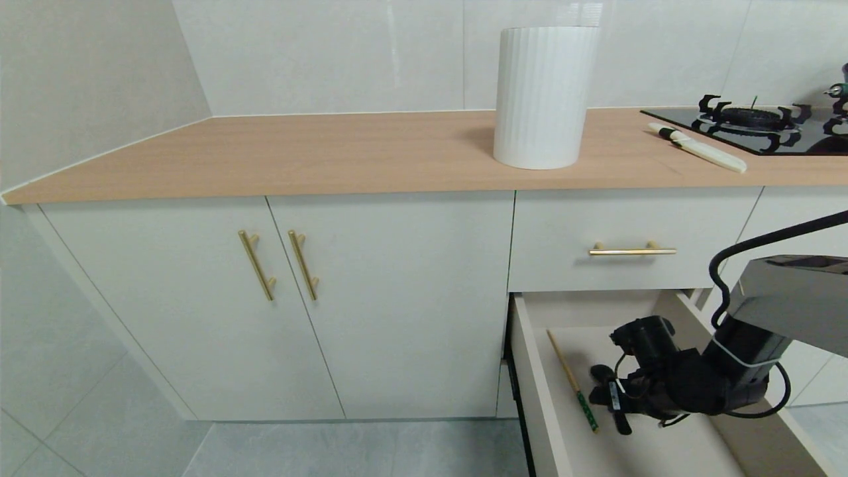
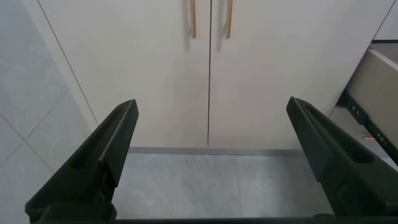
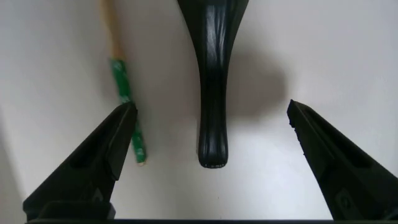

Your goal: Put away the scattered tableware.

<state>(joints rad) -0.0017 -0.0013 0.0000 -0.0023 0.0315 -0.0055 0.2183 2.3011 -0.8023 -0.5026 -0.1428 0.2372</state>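
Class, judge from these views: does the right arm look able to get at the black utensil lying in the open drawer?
Probably yes. The right claw hangs open inside the drawer, straddling the handle of the black utensil, with nothing between them. The chopstick lies beside the utensil, apart from it.

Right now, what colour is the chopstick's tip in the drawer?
Green; the chopstick shows best in the right wrist view.

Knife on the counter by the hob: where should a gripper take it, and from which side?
Probably best to grip the knife mid-length on its long cream part, coming straight down from above and closing across its narrow width. It lies flat on the counter beside the hob, so a sideways approach would find nothing to get under. Which end is the blade I cannot tell.
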